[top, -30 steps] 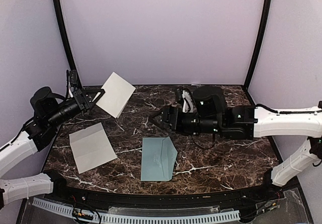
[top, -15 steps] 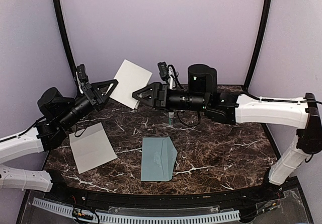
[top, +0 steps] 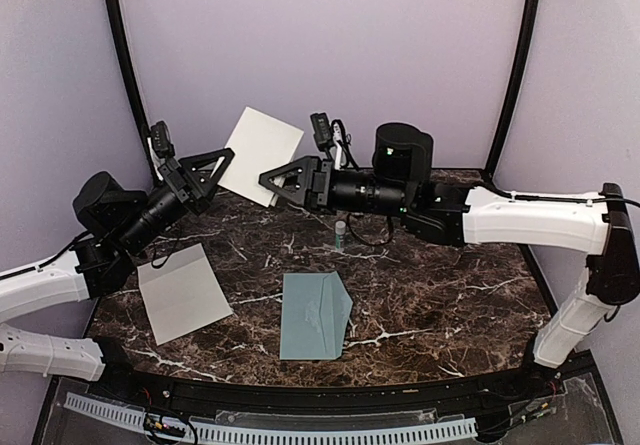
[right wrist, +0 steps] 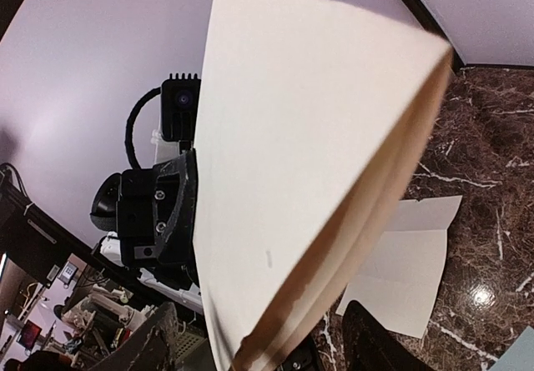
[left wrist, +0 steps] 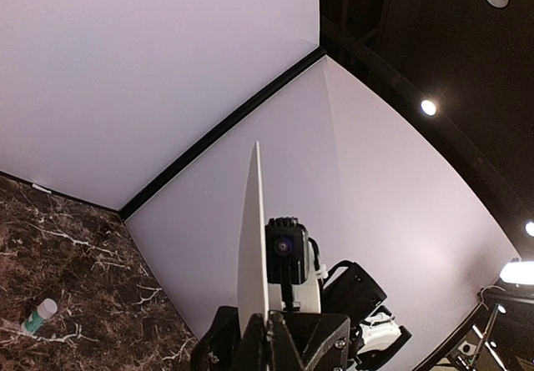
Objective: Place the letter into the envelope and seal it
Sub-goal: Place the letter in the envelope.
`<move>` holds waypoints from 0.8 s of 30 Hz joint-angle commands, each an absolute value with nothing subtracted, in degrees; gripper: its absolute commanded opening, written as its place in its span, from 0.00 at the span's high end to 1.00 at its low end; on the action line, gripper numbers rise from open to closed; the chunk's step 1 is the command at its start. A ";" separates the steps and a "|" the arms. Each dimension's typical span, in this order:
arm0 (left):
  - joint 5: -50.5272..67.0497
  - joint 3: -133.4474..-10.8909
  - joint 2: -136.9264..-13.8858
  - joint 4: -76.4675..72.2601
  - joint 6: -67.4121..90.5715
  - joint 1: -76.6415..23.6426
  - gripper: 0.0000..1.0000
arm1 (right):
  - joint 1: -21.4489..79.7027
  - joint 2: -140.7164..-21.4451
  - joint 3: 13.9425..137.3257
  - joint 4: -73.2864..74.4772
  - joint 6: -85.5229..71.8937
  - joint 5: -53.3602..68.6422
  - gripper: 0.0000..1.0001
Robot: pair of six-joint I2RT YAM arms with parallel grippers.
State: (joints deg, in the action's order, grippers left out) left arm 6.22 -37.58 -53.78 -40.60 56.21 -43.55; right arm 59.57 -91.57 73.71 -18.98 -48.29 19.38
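Held aloft at far left, letter [top: 262, 145] is pinched by left gripper [top: 226, 155]. Right gripper [top: 264, 178] straddles its lower edge, jaws spread. Envelope [top: 315, 315] lies flat near-centre, long axis near-far, probably nearer the right arm.

Your right arm has risen higher above the counter [top: 450, 285] and swung toward the far left. The right claw [top: 265, 179] now straddles the letter [top: 262, 150] at its right corner, jaws apart. Your left claw [top: 224, 157] has carried the letter rightward and higher. The glue stick [top: 341, 232], covered before, now shows.
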 commanded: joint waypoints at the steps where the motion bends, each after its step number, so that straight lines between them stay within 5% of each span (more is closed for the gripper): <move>1: 7.14 -39.07 -53.87 -44.75 57.84 -44.03 1.00 | 59.60 -93.51 76.91 -22.91 -47.66 19.91 0.36; 19: 7.44 -35.41 -51.94 -40.13 60.02 -44.21 1.00 | 59.04 -91.93 76.33 -27.24 -47.38 18.32 1.00; 22: 8.37 -34.88 -51.48 -36.65 60.08 -44.21 0.99 | 58.92 -90.72 75.38 -25.11 -46.28 16.26 1.00; 24: 8.68 -35.14 -51.12 -32.52 58.97 -44.13 0.85 | 58.90 -89.59 75.03 -22.25 -44.82 14.30 1.00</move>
